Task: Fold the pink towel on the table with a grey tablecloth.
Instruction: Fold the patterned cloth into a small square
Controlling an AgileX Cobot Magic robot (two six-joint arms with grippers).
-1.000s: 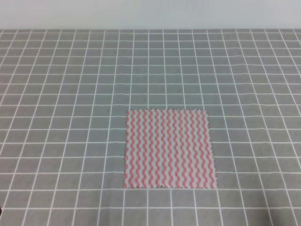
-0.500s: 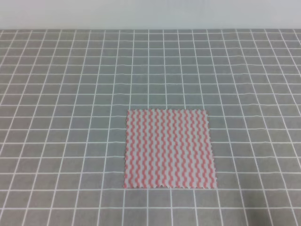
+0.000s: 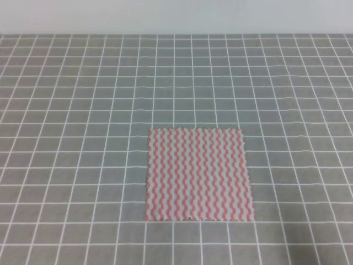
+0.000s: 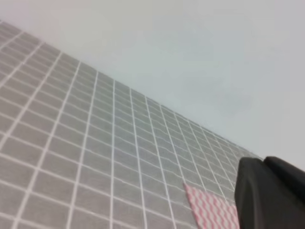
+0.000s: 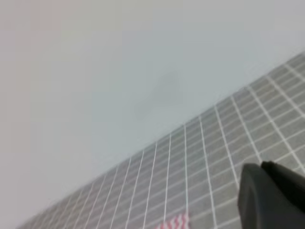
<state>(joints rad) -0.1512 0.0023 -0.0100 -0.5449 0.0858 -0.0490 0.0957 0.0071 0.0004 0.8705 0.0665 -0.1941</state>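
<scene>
pink towel (image 3: pixel 200 174) unmoved, flat on grey tablecloth (image 3: pixel 83 138); cannot tell either end effector's state.

We see soft, even, shadowless light with no glare; the high view looks slightly hazy, and both wrist views are blurred, their dark corners unfocused.

No readable text, label, brand, number or sign shows.

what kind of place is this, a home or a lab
Probably a lab or robot test bench, not a home: a table with a grey tablecloth printed with a white grid, a bare pale wall behind, and only a pink towel laid flat.
</scene>
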